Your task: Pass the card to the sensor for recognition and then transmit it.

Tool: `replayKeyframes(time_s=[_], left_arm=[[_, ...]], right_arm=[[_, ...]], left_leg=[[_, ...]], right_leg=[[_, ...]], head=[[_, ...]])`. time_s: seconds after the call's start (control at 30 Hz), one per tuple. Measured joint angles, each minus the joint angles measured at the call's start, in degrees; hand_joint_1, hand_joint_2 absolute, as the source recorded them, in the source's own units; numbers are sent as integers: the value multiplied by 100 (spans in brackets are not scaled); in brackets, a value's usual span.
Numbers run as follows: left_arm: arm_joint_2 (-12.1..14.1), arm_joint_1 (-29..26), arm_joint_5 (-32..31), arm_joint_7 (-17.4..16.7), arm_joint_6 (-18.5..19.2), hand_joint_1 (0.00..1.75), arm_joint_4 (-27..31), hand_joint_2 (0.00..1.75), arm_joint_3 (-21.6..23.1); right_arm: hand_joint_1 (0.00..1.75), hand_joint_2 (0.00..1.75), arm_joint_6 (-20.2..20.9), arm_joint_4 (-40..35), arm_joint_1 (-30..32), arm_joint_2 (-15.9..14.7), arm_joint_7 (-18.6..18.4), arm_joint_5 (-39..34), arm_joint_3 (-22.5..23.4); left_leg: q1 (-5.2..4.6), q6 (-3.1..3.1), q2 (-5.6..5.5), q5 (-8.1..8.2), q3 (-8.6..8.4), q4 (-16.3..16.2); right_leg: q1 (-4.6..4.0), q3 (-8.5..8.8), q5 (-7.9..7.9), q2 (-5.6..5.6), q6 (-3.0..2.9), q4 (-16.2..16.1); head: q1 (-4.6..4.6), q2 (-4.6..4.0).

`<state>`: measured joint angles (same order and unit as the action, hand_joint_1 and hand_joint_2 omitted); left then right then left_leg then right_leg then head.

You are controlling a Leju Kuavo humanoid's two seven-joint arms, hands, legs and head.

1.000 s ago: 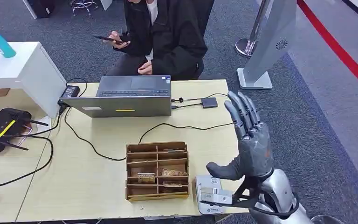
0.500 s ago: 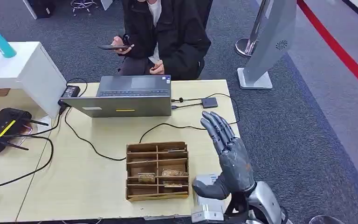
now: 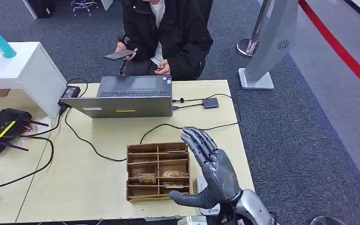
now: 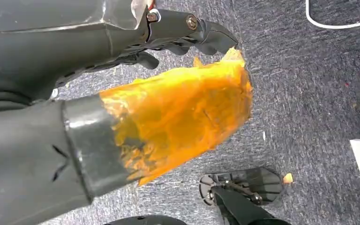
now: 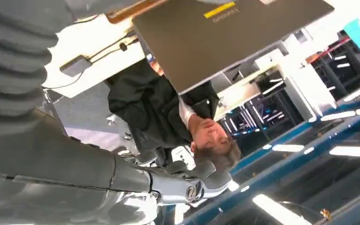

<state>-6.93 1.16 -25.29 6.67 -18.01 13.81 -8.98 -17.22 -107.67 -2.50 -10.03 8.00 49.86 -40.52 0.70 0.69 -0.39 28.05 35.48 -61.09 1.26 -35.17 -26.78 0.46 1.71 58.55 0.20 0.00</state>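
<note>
Right now your right hand [image 3: 213, 171] floats upright with its fingers close together and holds nothing, just off the 3 o'clock edge of the wooden card box [image 3: 158, 171], thumb reaching toward the box's near corner. Cards [image 3: 161, 174] lie in the box's middle compartments. The white sensor [image 3: 205, 197] sits mostly hidden beneath your palm at the table's near edge. At 12 o'clock a black cable [image 3: 178, 126] crosses bare tabletop [image 3: 89, 176] before the laptop [image 3: 126, 99]. Your left hand [image 4: 178, 35] hangs over carpet, fingers extended, gripping nothing visible.
</note>
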Motion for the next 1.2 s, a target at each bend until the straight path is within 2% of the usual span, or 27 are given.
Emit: replayKeyframes(time_s=[0.37,0.6,0.9,1.2], left_arm=[[-33,8,-160,-76,57,0,52,0,-110],[-37,37,-360,-207,135,0,101,0,-112],[-37,109,-505,-299,210,0,144,0,-112],[-39,124,-614,-332,271,0,151,0,-194]], right_arm=[[0,175,-55,304,-243,105,-444,949,-184],[0,175,168,625,-710,133,-854,1562,-408],[0,175,499,1008,-1148,184,-1086,1729,-640],[0,175,974,1305,-1389,197,-1228,1452,-787]], left_leg=[[0,0,-1,0,0,0],[0,0,0,-1,-1,0],[0,-2,1,-2,-1,0],[0,-2,0,-2,-1,0]], right_leg=[[0,0,0,0,0,1],[0,1,1,0,0,1],[0,1,1,2,-1,2],[0,0,1,1,-1,2]], head=[[0,0],[0,0],[-2,0],[0,0]])
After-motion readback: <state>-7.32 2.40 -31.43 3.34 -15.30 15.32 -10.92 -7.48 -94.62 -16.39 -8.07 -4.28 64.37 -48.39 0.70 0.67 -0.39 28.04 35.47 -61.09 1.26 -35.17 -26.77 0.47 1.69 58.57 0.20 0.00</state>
